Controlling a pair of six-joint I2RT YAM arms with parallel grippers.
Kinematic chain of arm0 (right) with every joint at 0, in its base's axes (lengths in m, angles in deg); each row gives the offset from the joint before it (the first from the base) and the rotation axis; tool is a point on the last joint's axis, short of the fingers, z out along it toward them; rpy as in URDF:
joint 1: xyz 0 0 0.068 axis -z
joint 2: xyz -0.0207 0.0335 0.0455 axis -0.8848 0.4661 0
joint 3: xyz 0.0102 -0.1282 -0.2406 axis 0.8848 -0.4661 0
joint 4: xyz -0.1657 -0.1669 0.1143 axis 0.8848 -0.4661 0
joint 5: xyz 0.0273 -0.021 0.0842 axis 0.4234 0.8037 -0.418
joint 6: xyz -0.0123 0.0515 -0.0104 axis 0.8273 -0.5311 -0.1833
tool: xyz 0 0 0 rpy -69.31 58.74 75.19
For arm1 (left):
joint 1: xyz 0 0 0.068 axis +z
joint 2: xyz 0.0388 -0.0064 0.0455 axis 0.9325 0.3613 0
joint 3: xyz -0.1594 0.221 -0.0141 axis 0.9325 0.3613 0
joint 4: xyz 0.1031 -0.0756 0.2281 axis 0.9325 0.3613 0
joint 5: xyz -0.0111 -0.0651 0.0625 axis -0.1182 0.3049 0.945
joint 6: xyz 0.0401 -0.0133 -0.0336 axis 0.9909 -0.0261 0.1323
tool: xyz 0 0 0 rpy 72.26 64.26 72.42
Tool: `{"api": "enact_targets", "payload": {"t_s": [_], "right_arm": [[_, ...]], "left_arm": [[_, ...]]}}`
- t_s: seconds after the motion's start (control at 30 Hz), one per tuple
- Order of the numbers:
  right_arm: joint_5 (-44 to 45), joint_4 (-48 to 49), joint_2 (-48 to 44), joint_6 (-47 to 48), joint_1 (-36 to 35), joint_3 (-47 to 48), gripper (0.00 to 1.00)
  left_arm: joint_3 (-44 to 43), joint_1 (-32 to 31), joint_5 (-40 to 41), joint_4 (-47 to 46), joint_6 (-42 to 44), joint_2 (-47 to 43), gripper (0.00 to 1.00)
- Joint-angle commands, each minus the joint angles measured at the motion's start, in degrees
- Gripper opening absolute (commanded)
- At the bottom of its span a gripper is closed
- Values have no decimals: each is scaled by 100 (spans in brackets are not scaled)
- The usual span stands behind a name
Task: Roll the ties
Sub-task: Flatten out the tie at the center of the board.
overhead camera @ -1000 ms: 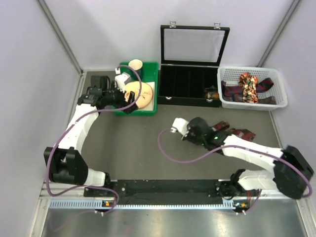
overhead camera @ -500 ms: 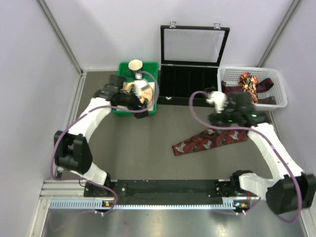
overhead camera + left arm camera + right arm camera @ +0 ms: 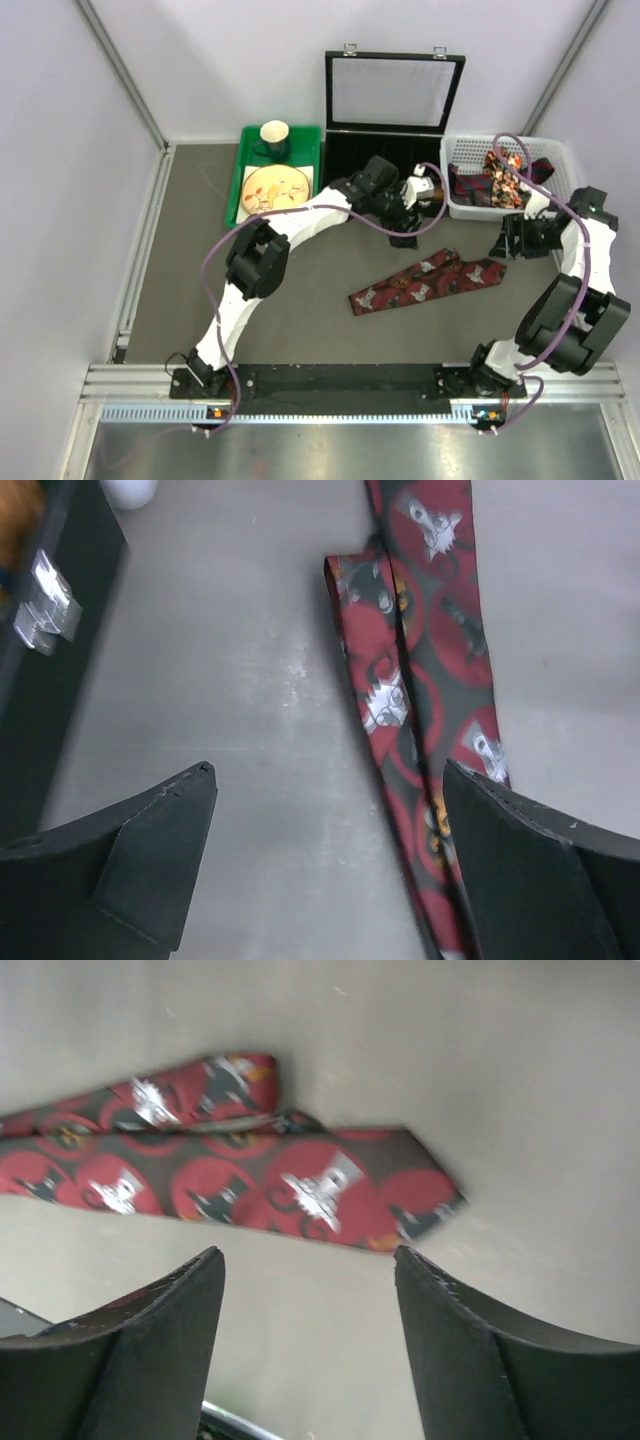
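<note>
The maroon patterned tie (image 3: 430, 282) is lying flat on the table at about 4 o'clock from its centre, doubled over lengthwise but with no coil started, so by my read the rolling isn't begun. More ties (image 3: 505, 175) are still sitting heaped in the white basket (image 3: 560, 205) at 2 o'clock, so most of the job looks left.

The left gripper (image 3: 404, 232) is hovering just in front of the black case (image 3: 370, 170), at 11 o'clock from the tie. Its jaws are spread wide and holding nothing. The left wrist view (image 3: 328, 780) is showing the tie (image 3: 400, 680) running under the right-hand finger, not touched. The right gripper (image 3: 503, 243) is hanging near the tie's 2 o'clock end, also spread and empty. Its wrist view (image 3: 308, 1260) is looking down on the pointed tip (image 3: 300, 1185).

Against 0.5 s ago, the left arm is now swung off the green tray (image 3: 242, 215) across to the case. The right arm is pulled back from 12 o'clock of the tie toward 3 o'clock. The tie itself is staying put.
</note>
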State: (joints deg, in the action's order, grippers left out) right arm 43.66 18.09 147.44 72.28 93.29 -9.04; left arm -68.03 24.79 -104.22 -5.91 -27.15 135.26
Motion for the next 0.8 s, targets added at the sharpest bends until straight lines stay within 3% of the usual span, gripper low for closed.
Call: {"api": "enact_targets", "payload": {"t_s": [0.0,0.07,0.23,0.67,0.73,0.77], "right_arm": [[-143,668,24,-933,-539,-234,70],[-12,1177,147,-1136,-838,-349,70],[270,1654,849,-1427,-1278,-410,70],[60,2647,1580,-2042,-1735,-692,66],[42,2665,1633,-2078,-1867,-692,59],[16,2657,1659,-2104,-1911,-666,47]], "left_arm": [[1068,456,-445,-1302,-1076,-896,99],[1796,535,-393,-1330,-831,-1544,99],[2494,685,-68,-426,-146,-2487,99],[4287,1827,372,-223,-417,-4386,99],[4393,2029,381,-188,-417,-4510,99],[4454,2091,372,-161,-408,-4606,99]]}}
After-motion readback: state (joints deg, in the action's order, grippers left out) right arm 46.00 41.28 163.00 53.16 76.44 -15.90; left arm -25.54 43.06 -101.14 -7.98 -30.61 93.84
